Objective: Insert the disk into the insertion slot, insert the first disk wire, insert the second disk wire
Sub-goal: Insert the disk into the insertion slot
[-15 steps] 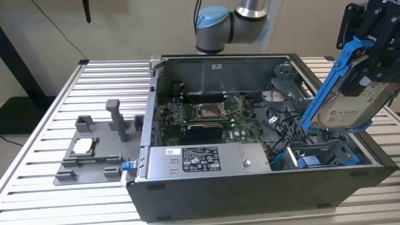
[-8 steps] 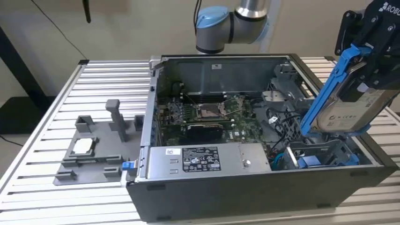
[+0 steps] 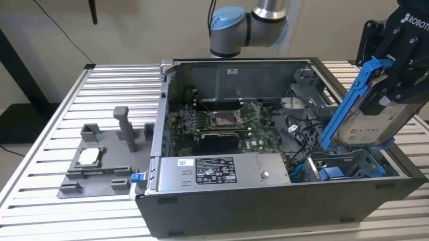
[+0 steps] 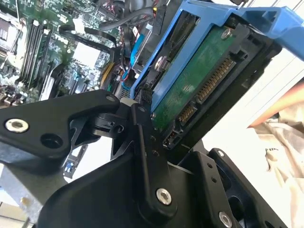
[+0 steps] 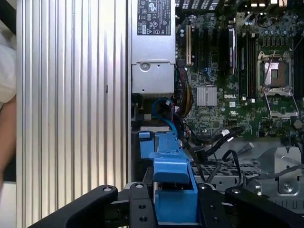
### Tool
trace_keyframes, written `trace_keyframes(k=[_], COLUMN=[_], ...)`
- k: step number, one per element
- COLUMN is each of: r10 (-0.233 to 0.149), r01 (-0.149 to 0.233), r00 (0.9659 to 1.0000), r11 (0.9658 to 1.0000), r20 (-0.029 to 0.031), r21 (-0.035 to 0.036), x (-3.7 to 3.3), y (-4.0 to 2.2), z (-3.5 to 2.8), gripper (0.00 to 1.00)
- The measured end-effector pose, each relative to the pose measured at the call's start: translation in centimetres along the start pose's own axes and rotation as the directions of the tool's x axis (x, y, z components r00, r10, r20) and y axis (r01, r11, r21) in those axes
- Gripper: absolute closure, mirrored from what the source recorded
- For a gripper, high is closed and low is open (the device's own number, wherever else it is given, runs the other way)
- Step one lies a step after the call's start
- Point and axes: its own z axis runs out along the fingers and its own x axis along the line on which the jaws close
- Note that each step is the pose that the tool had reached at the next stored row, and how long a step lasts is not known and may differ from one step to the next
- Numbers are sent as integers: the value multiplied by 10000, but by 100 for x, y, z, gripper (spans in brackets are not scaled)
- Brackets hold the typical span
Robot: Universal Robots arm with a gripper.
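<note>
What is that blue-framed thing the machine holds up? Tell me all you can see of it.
The disk is a flat silver-grey drive with a white label in a bright blue plastic carrier. Its underside, in the second wrist view, is a green circuit board with connector pins. The gripper clamps its upper end, holding it steeply tilted above the insertion slot.

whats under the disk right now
The disk, held tilted in the gripper, hangs above the grey drive bay. Inside it blue plastic parts show; its far end is hidden behind the disk.
</note>
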Motion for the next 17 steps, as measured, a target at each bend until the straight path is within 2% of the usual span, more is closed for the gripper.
trace_keyframes(k=[4,17], r10=[0,0], r01=[0,0], r00=[10000,10000], r11=[10000,10000], r20=[0,0], r21=[1,1], x=[0,-4], y=[-2,-17], z=[30,229], gripper=[67,67])
